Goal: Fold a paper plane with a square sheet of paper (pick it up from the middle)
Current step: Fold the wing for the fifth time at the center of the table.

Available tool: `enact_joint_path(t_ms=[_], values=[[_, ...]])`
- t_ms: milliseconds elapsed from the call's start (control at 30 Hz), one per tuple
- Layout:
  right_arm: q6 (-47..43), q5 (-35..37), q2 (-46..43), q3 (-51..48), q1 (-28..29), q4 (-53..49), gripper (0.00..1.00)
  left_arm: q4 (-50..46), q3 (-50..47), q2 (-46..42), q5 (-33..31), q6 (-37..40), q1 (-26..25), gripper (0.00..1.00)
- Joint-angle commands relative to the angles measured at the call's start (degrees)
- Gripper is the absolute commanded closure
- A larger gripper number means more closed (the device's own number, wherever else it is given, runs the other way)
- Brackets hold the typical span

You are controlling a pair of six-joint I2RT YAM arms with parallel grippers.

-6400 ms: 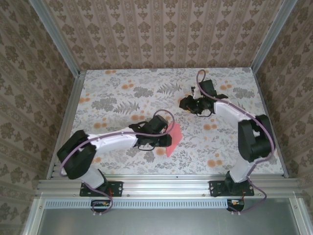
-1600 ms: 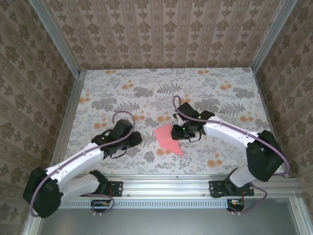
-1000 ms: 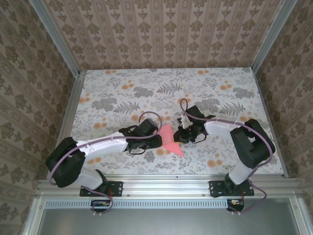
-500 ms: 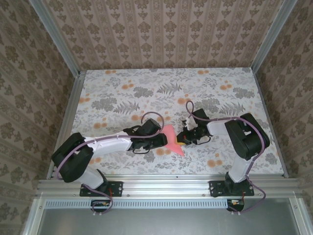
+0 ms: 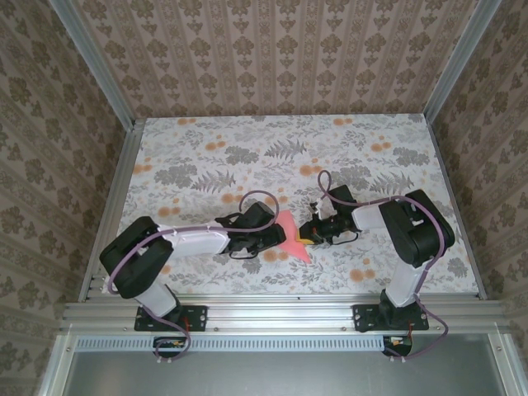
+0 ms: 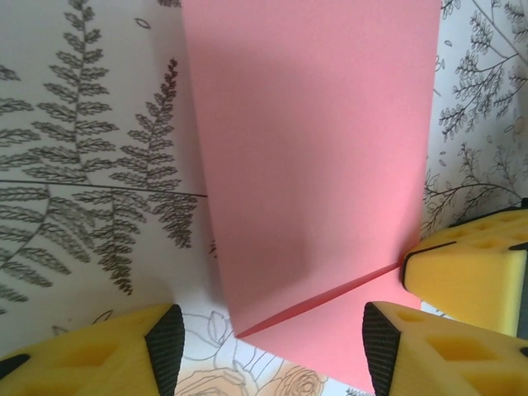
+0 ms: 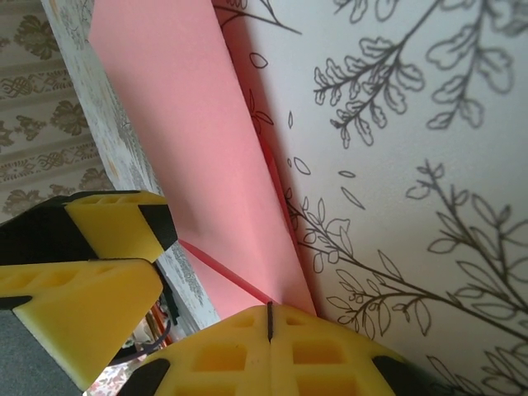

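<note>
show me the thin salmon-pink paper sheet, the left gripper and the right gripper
salmon-pink paper sheet (image 6: 313, 148), left wrist view, middle of the raised flap
left gripper (image 6: 268, 342), left wrist view, midway between its open yellow fingertips
right gripper (image 7: 270, 323), right wrist view, seam between its shut yellow fingertips

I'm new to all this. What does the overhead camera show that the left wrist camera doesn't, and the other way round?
The overhead view gives the whole scene: the left arm and right arm reaching inward across the flowered table, with patterned walls around. The left wrist view gives close detail: the left end effector open, yellow fingers apart, and a fold line across the pink paper. Both share that paper, with the right end effector at its edge.
</note>
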Motion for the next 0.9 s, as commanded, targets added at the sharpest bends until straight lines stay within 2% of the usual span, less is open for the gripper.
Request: enact_joint_path(t_ms=[0,500,867], values=[[0.8,5.6,3.3,-1.5,0.0,1.4,0.93,3.1,-0.1,2.1,0.7,-2.1,-0.5,0.39],[1.4,5.3,3.3,-2.9,-1.0,3.1,0.9,9.8,-1.2,3.4,0.9,-4.8,-0.5,0.43],[2.1,3.9,1.7,-2.9,-1.0,4.1,0.86,10.0,-0.9,2.2,-1.2,-4.5,-0.6,0.61]])
